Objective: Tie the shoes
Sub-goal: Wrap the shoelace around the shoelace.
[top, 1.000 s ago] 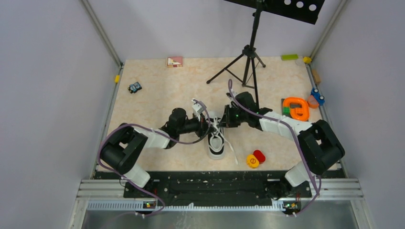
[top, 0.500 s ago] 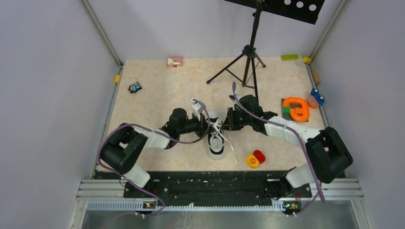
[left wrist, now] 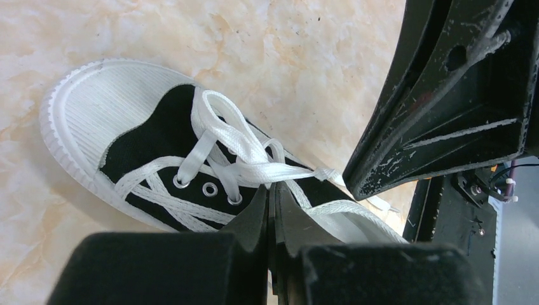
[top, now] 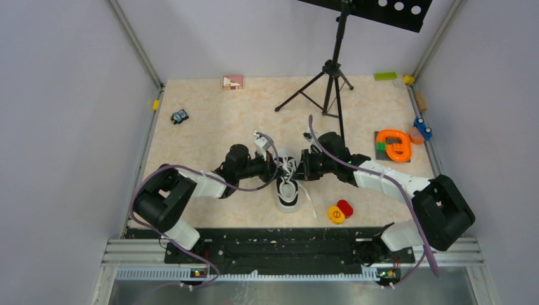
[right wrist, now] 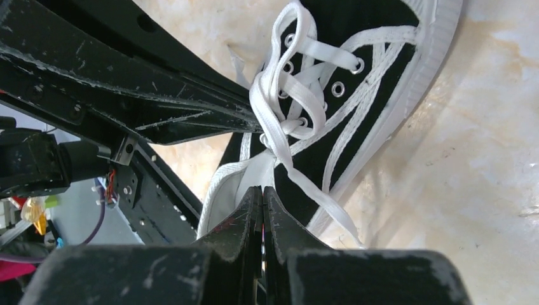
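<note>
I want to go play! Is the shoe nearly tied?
Not quite. Done: the laces are crossed over the shoe. Now: the left gripper and right gripper pinch them. Left: no finished bow shows yet; one end trails loose.

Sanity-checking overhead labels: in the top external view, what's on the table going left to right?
yellow block → toy car → pink box → sneaker → red and yellow discs → orange ring toy → blue toy. Tripod skipped: its legs spread across the sneaker and the discs.
</note>
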Action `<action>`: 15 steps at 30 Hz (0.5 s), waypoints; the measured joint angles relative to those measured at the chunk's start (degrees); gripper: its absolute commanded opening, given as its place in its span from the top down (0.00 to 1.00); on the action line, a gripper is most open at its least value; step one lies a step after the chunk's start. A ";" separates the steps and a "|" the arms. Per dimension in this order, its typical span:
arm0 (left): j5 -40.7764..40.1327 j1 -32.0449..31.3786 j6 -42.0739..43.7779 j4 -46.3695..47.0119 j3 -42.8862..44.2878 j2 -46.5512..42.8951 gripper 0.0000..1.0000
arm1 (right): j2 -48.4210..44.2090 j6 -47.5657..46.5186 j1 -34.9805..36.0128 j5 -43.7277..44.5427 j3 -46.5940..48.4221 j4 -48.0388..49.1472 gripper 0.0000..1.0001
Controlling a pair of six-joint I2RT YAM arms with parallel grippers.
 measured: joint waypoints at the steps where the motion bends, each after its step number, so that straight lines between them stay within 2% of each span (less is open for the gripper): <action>1: 0.00 0.00 -0.02 -0.11 0.00 0.00 1.00 | -0.13 0.33 0.35 0.07 -0.28 0.11 1.00; 7: 0.04 0.00 -0.09 -0.48 0.00 0.00 1.00 | -0.15 1.33 0.37 2.54 -0.31 -0.02 0.78; 10: 0.04 0.00 -0.09 -0.57 0.00 0.00 1.00 | -0.04 1.53 -0.20 4.42 -0.26 -0.20 0.72; 15: 0.07 0.00 -0.09 -0.63 0.00 0.00 1.00 | 3.08 1.25 -1.22 5.97 2.49 -0.87 0.68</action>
